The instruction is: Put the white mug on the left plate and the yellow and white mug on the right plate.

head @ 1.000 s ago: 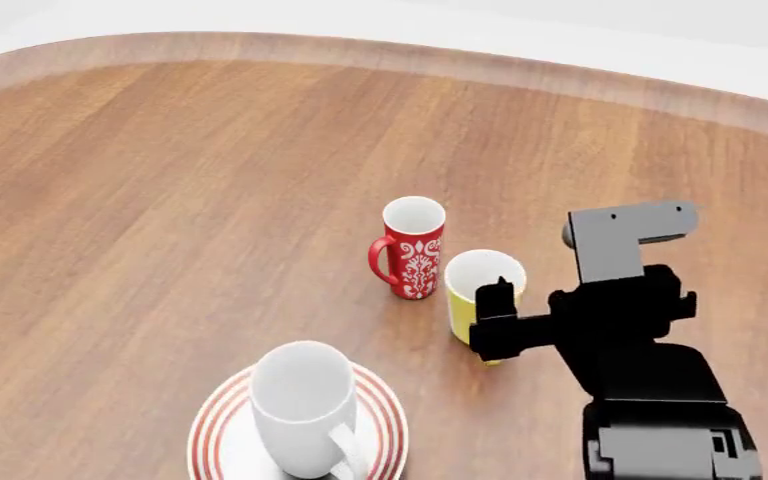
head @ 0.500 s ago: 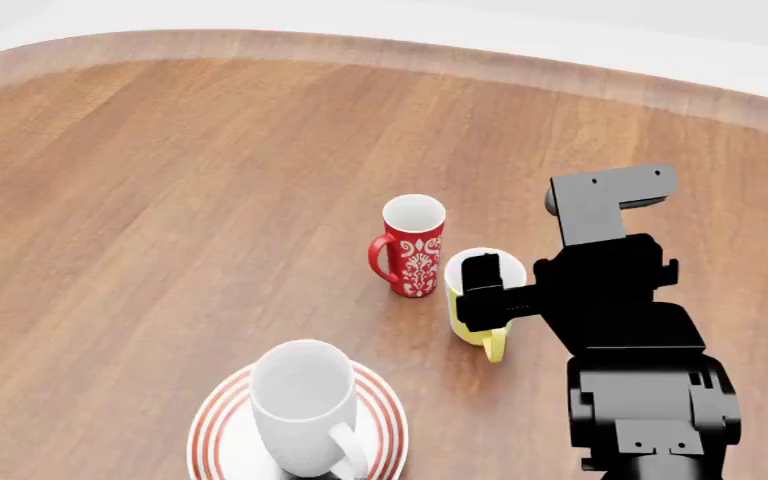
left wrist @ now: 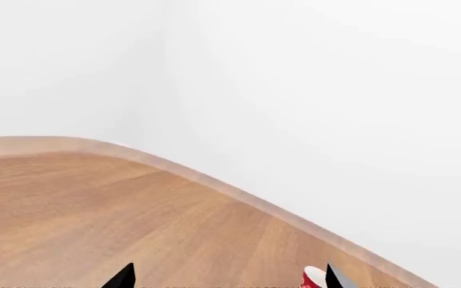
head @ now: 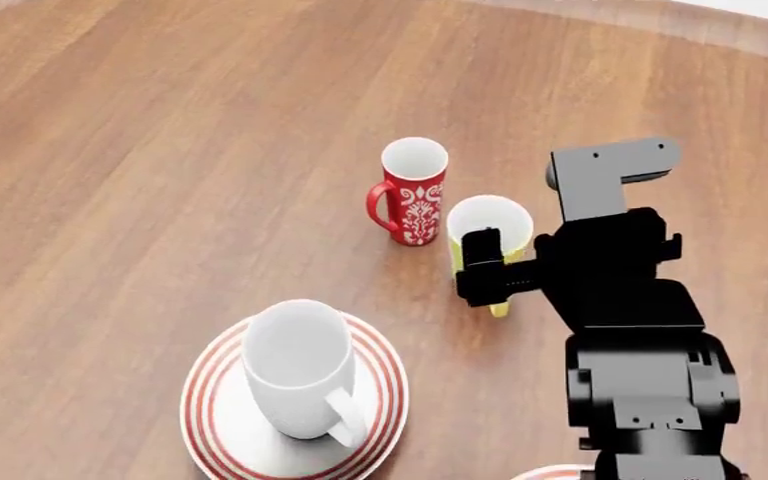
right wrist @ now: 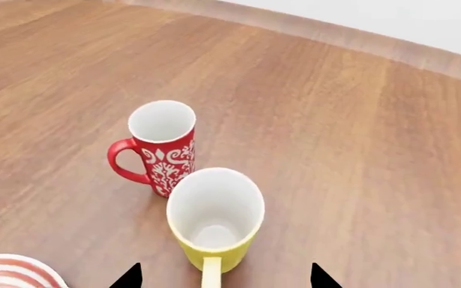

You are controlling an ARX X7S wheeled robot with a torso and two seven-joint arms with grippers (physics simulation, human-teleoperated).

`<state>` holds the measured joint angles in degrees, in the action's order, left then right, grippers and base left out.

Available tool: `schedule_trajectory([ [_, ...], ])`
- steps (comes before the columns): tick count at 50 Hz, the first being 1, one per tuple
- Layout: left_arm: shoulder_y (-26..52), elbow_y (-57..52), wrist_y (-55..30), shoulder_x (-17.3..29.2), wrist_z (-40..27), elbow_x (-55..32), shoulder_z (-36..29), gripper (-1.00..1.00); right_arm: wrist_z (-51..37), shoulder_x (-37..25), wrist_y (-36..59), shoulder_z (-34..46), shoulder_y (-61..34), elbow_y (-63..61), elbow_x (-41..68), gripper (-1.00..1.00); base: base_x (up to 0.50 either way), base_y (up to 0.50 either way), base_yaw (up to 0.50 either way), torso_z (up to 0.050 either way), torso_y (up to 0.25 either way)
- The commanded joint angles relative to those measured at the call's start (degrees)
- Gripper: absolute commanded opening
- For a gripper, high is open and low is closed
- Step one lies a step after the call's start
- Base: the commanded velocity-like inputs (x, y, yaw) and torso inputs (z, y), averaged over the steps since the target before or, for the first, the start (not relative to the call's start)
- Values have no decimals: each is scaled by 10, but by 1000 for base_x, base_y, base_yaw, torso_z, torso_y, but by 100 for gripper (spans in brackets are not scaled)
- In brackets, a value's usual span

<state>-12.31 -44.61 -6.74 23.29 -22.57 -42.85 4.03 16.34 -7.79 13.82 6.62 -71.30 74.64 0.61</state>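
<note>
yellow mug (right wrist: 214, 225) looks hard, shiny and slippery (it could break). right gripper (right wrist: 222, 277) is wide open around its handle; better squeeze the handle.

1. The table (head: 117, 150) looks like smooth, satin wood with visible grain.
2. The white mug (head: 300, 368) appears glossy ceramic.
3. The yellow and white mug (right wrist: 214, 219), at the right gripper (head: 480, 270), looks smooth.
4. That gripper is matt black.
</note>
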Motion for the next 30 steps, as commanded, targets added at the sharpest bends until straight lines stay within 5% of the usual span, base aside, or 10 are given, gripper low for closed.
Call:
schedule_trajectory([
  [1,1,1,2,-2,1,1,-7,100,8,2,-54,-8,-10,3,2,100,0,0,0,0,0],
  [30,-7,3,27,-1,14,29,-12,100,3,2,-71,-13,-4,3,-3,100,0,0,0,0,-97],
])
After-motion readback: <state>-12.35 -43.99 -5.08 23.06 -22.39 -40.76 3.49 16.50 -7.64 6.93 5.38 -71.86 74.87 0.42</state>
